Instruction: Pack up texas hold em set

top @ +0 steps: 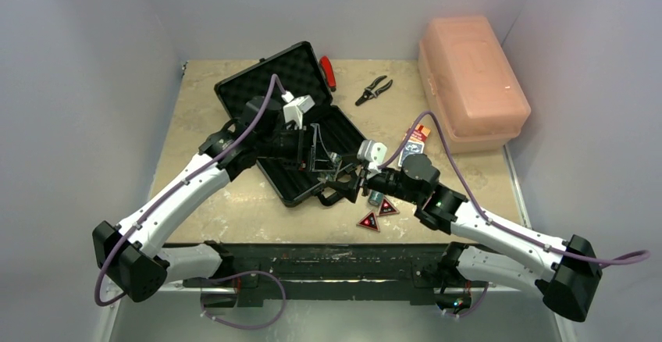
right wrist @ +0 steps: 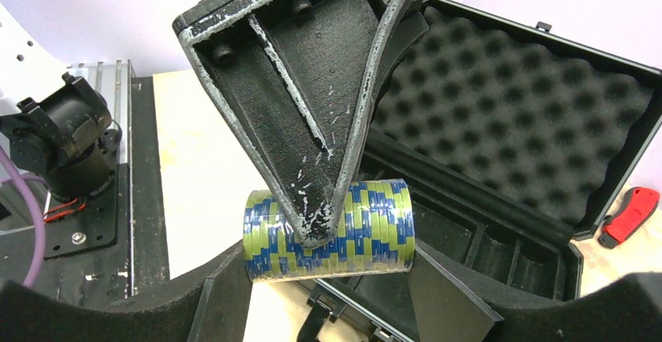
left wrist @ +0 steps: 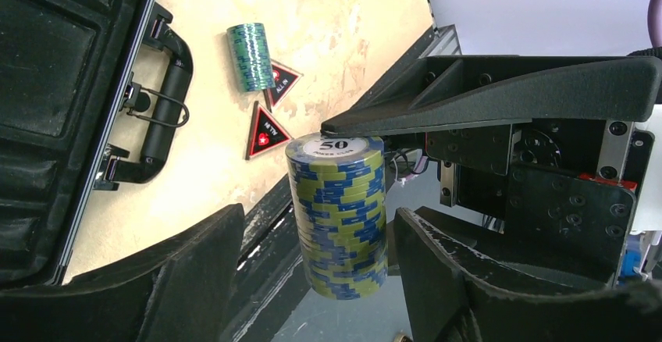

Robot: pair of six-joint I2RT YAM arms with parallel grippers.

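Note:
A yellow-green and blue chip roll (right wrist: 367, 229) hangs in the air over the front edge of the open black briefcase (top: 248, 86). My right gripper (right wrist: 328, 260) is shut on the roll's two end faces. My left gripper (left wrist: 320, 225) is open around the same roll (left wrist: 339, 209), with a gap showing on each side. In the left wrist view one right finger (left wrist: 468, 92) presses the face marked 50. A teal chip roll (top: 375, 197) and two red-black triangles (top: 368, 221) lie on the table near the right arm. Card decks (top: 416, 140) lie further back.
A large pink box (top: 468, 76) stands at the back right. Pliers (top: 375, 90) and a red-handled tool (top: 327, 71) lie to the right of the briefcase's lid. The briefcase handle (left wrist: 168, 100) points toward the table's near edge, and the foam-lined lid (right wrist: 507, 100) stands open.

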